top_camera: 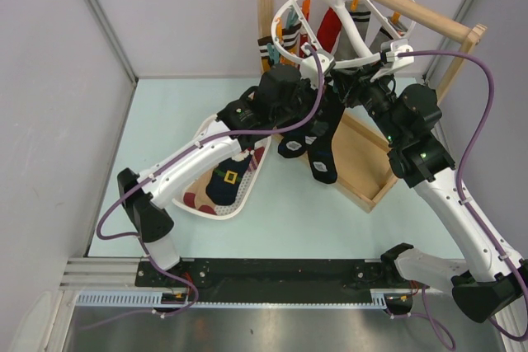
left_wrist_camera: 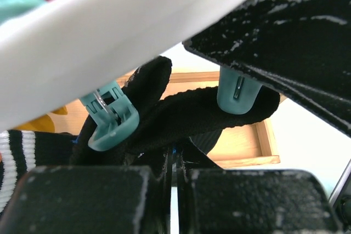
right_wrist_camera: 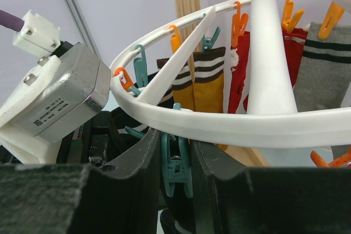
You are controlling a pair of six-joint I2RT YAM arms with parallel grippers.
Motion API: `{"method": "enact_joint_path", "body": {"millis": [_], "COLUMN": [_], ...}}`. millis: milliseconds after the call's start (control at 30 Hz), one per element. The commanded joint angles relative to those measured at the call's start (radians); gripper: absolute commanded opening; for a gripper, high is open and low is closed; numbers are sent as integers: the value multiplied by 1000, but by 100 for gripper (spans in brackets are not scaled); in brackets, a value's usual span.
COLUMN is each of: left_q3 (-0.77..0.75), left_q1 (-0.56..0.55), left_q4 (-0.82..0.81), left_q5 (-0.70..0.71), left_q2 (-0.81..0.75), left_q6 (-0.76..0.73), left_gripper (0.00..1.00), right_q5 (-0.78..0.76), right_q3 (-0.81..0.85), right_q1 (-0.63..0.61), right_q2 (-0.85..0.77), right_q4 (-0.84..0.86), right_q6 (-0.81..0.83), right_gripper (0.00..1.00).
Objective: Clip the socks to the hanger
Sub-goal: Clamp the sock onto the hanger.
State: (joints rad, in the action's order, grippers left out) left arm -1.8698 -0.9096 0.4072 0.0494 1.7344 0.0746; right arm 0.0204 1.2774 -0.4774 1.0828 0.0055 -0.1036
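The white ring hanger (top_camera: pixel 363 7) hangs from the wooden rail, with striped, red and grey socks (right_wrist_camera: pixel 211 80) pinned to its far side. My left gripper (left_wrist_camera: pixel 176 157) is shut on the black fabric of a dark sock (left_wrist_camera: pixel 192 113), held up just under the ring (left_wrist_camera: pixel 109 36) between two teal clips (left_wrist_camera: pixel 109 116). From above, dark socks (top_camera: pixel 320 158) dangle below the two grippers. My right gripper (right_wrist_camera: pixel 176 160) is shut on a teal clip (right_wrist_camera: pixel 176 171) beneath the ring (right_wrist_camera: pixel 230 124), its fingers pinching the clip's handles. Both grippers meet under the hanger's near edge (top_camera: pixel 342 80).
A white basket (top_camera: pixel 247 195) holding more socks sits on the table to the left of the hanging socks. The wooden frame's base (top_camera: pixel 367 179) lies under the hanger, its post (top_camera: pixel 264 6) and rail (top_camera: pixel 412 4) above. Grey walls close in on both sides.
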Motion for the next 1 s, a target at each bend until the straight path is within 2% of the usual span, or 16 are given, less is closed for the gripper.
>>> {"method": "enact_joint_path", "body": {"millis": [0,567,867,933,967], "left_q3": [-52,-23,-20,-22,-20], "left_q1": [-3,-3,-3,-2,-2], "left_q4": [-27,-64,-97,-97,-96], "left_q5": [3,-72,-68,-74,-77], "left_q2": [-25,-125,-147,-141,-138], "left_q6": [21,51,54,54,56], "left_gripper": [0,0,0,0,0], "right_q5": [12,4,15,16,15], "right_q3": [28,28,30,28,28], "right_q1": [3,2,2,3,2], "right_q2": [-14,-7,-14,-20,-23], "right_q4": [10,-1,-1,-1,-1], "right_q6": [12,21,13,10,7], "right_gripper": [0,0,0,3,12]}}
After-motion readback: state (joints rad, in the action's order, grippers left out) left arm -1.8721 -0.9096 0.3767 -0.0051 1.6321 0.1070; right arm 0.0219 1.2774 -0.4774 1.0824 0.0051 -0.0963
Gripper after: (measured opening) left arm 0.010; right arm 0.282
